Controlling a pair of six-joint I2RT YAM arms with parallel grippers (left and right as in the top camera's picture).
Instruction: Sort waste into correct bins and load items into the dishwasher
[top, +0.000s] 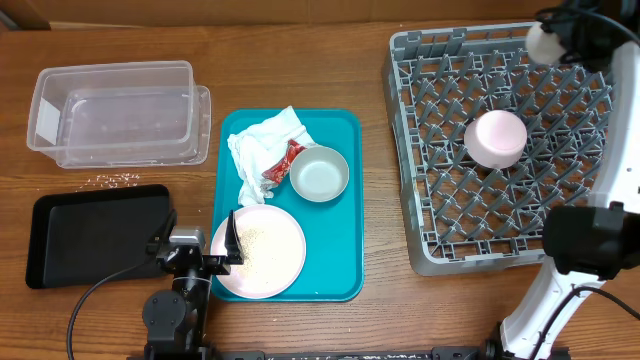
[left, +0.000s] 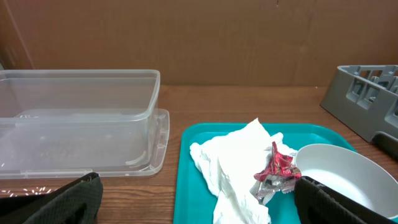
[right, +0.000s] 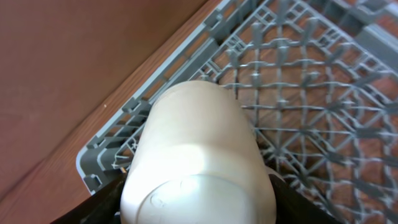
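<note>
Cup (right: 199, 143), light, stiff, smooth and likely slippery and chippable, sits pinched across its sides in the right gripper (right: 196, 202) over the rack's (top: 400, 120) corner, while the left gripper (top: 197, 238) hangs spread wide beside the plate (top: 265, 255).
</note>
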